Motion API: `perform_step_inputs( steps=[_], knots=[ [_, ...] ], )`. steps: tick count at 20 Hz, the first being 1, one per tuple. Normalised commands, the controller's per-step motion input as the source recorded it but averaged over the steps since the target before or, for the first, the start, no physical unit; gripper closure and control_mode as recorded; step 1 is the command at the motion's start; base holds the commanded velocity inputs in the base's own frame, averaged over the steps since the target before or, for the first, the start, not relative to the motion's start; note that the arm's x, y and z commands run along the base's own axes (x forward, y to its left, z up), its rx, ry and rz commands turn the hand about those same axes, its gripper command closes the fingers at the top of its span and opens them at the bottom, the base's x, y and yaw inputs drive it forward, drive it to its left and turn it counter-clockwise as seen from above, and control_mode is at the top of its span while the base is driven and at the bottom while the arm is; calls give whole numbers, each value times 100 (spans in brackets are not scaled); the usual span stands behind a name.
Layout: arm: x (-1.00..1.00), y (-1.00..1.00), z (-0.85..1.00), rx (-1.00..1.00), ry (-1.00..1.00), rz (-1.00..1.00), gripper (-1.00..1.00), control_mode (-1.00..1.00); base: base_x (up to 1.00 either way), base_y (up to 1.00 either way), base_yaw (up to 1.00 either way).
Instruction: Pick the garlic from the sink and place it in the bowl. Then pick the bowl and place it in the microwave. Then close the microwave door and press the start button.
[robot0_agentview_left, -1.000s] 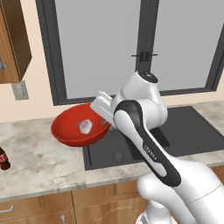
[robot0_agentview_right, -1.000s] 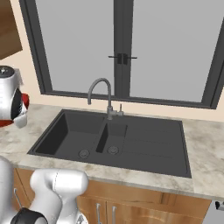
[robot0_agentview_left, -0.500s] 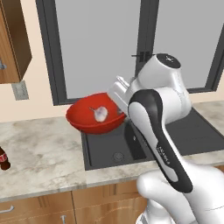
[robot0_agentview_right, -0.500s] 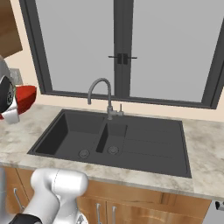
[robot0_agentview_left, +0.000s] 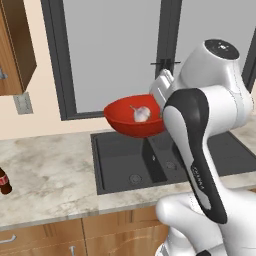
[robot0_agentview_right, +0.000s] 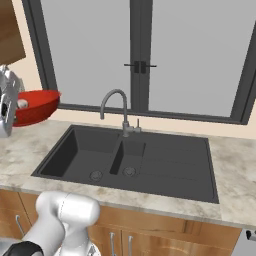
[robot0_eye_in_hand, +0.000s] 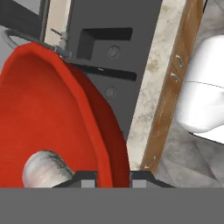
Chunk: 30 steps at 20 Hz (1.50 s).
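Observation:
The glossy red bowl (robot0_agentview_left: 131, 122) hangs in the air above the left basin of the dark grey sink (robot0_agentview_left: 125, 162). The whitish garlic (robot0_agentview_left: 141, 114) lies inside it. My gripper (robot0_agentview_left: 158, 106) is shut on the bowl's right rim. In the right base view the bowl (robot0_agentview_right: 36, 106) and the garlic (robot0_agentview_right: 22, 104) sit at the left edge, next to my gripper (robot0_agentview_right: 11, 107). In the hand view the bowl's rim (robot0_eye_in_hand: 103, 131) runs between the fingertips (robot0_eye_in_hand: 88, 180) of my gripper (robot0_eye_in_hand: 113, 180), with the garlic (robot0_eye_in_hand: 45, 169) at the lower left. The microwave is out of view.
A curved faucet (robot0_agentview_right: 114, 101) rises behind the sink (robot0_agentview_right: 150, 155), in front of a large window. Marble counter (robot0_agentview_left: 45, 170) spreads left of the sink, with a dark bottle (robot0_agentview_left: 4, 182) at its far left. A wooden wall cabinet (robot0_agentview_left: 17, 45) hangs at the upper left.
The arm has swung the bowl, garlic inside, to the right and upward, from over the counter to above the sink. In the right base view the bowl has come further in from the left.

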Motion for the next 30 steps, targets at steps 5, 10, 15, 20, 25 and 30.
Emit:
perform_step_inputs(
  steps=[5,10,15,20,25,30],
  knots=[
    [-5,-1,8,0,-4,-18,100,-100,0,0,0],
    [0,0,0,0,-11,-15,100,-100,0,0,0],
    [0,0,0,0,0,-7,100,-100,0,0,0],
    [-1,0,0,0,-5,-11,100,-100,0,0,0],
    [-2,-37,-9,6,0,4,100,-100,0,0,0],
    [-1,-20,-11,2,0,2,100,-100,0,0,0]
  ],
)
